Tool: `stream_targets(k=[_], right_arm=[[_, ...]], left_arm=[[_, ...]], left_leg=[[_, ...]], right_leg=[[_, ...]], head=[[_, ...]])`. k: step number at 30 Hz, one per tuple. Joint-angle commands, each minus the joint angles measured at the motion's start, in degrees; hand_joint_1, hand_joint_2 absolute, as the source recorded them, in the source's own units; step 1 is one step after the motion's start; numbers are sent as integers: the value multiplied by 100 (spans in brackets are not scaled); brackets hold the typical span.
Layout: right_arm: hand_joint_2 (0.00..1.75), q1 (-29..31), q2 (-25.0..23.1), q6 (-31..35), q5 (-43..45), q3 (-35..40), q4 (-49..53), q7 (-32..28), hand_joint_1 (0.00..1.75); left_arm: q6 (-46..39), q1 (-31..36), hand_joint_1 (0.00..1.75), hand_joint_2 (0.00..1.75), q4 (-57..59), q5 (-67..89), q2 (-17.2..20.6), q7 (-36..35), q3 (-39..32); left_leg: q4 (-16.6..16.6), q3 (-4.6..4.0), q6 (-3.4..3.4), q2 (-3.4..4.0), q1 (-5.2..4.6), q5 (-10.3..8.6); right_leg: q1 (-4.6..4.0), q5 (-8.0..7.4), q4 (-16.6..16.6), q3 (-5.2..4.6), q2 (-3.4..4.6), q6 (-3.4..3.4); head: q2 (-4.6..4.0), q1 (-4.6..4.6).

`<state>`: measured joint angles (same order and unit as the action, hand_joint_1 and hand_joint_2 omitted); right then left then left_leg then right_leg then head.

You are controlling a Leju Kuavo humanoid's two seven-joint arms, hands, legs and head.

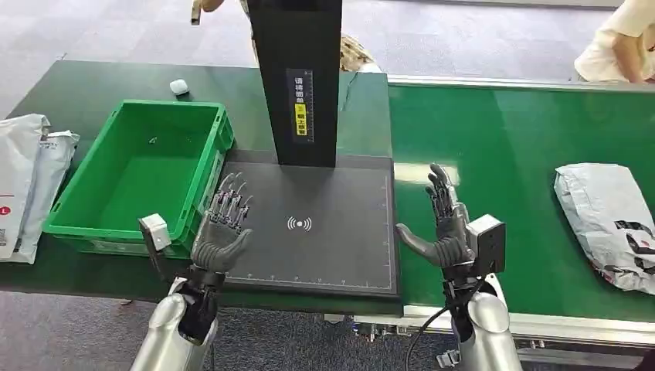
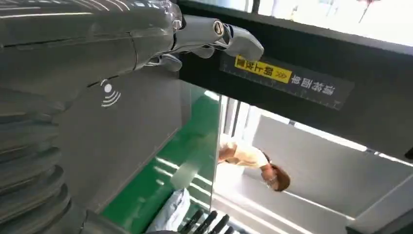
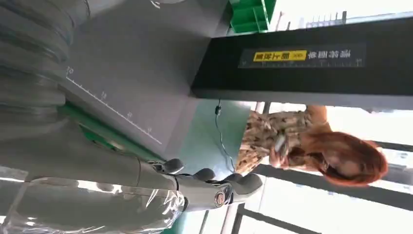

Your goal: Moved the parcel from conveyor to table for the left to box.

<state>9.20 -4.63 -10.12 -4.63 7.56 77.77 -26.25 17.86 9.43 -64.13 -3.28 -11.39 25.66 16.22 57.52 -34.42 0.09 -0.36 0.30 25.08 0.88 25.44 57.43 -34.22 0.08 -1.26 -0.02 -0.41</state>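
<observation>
Two hands of mine, left hand (image 1: 222, 236) and right hand (image 1: 444, 228), hung released, fingers spread, at either side of the scanner pad (image 1: 324, 255); parcel (image 1: 610, 224) lay on conveyor (image 1: 502, 154).

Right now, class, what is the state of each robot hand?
Left hand: open, holding nothing.
Right hand: open, holding nothing.

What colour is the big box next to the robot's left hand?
The crate is bright green, clearest in the head view, beside the left hand.
</observation>
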Motion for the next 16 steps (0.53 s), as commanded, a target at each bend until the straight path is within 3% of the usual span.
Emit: stream_targets(k=[1,8,16], right_arm=[[175,-57,-78,12,-4,-19,-12,-15,0],[175,-39,-94,-21,-50,-63,-25,-27,0],[175,124,-109,-88,-104,-22,-226,-25,0]], left_arm=[[-24,-95,0,175,-245,60,14,3,-228],[-200,-177,0,175,-458,271,-3,191,-282],[142,-255,0,175,-728,334,40,320,-298]], left_leg=[[-8,23,-3,8,2,5],[-3,11,-2,3,1,3],[-12,31,-4,15,3,6]], right_leg=[[-3,3,-9,22,4,7],[-2,2,-5,11,1,4],[-4,2,-13,29,10,9]], head=[[0,-2],[0,-2],[0,-4]])
